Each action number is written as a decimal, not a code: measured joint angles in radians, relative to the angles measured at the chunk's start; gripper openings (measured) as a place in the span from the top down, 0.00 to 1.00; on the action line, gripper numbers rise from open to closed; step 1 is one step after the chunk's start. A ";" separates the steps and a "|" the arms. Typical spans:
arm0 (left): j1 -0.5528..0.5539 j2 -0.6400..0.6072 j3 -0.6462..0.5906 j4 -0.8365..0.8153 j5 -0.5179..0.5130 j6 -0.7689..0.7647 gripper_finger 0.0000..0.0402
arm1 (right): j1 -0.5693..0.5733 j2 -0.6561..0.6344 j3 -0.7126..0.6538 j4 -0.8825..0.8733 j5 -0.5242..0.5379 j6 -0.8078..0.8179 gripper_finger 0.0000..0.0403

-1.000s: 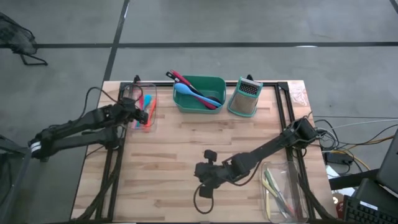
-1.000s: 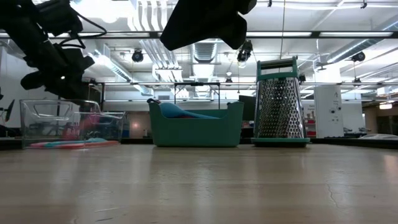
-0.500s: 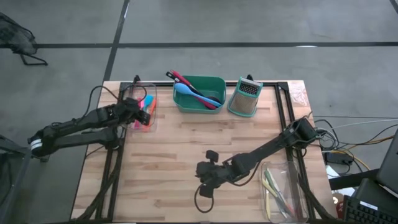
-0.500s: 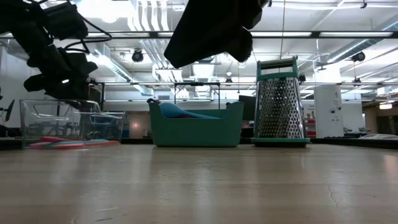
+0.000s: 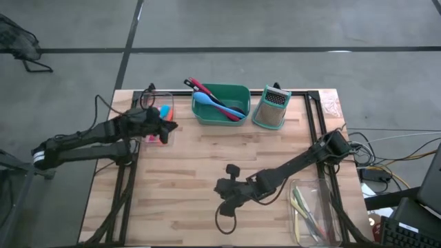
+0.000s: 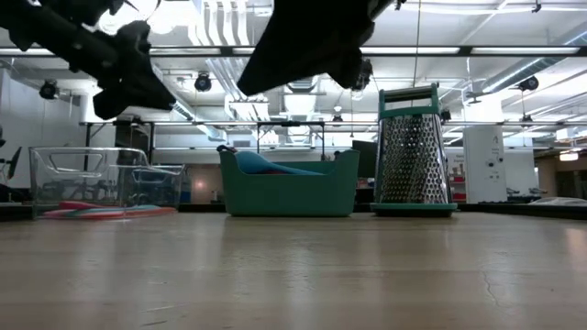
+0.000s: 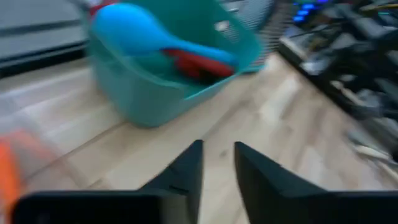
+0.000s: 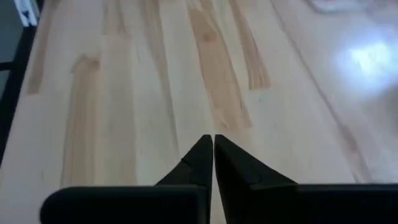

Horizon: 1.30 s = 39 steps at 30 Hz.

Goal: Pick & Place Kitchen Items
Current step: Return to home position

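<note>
A teal tub [image 5: 238, 91] at the table's far middle holds a blue spoon [image 5: 205, 103] and red utensils [image 5: 198, 87], whose handles lean on its rim; they also show in the left wrist view [image 7: 134, 28]. A clear bin [image 6: 92, 174] at the far left holds orange, blue and pink utensils [image 5: 165, 116] lying flat. My left gripper [image 5: 172, 127] hangs just right of that bin, slightly open and empty, pointing at the tub [image 7: 217, 149]. My right gripper [image 8: 213, 140] is shut and empty above the bare wood near the table's front middle [image 5: 219, 187].
A steel box grater [image 5: 271, 108] with a teal base stands right of the tub. A second clear bin [image 5: 324, 207] at the near right holds yellow-green utensils [image 5: 301, 203]. A black cable loop [image 5: 224, 222] hangs below my right arm. Bare wood lies between the arms.
My left gripper has risen from over the left clear bin and gone toward the table's right edge, toward the teal tub. A pink utensil that stood tilted in the bin below it one second ago now lies flat with the others.
</note>
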State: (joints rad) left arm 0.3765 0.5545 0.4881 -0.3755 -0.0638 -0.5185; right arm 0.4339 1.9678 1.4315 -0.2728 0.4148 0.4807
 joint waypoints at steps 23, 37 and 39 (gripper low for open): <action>-0.926 0.114 -0.304 0.845 -0.374 0.343 0.99 | -0.025 -0.050 -0.115 0.370 -0.059 -0.361 0.98; -0.929 -0.038 -0.408 0.828 -0.384 0.419 0.99 | -0.041 -0.429 -0.613 0.673 -0.075 -0.398 0.98; -0.902 -0.083 -0.419 0.825 -0.383 0.424 0.99 | -0.048 -0.496 -0.675 0.674 -0.076 -0.389 0.98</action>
State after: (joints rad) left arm -0.5253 0.4711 0.0687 0.4493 -0.4471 -0.0946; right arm 0.3863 1.4719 0.7566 0.4009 0.3388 0.0915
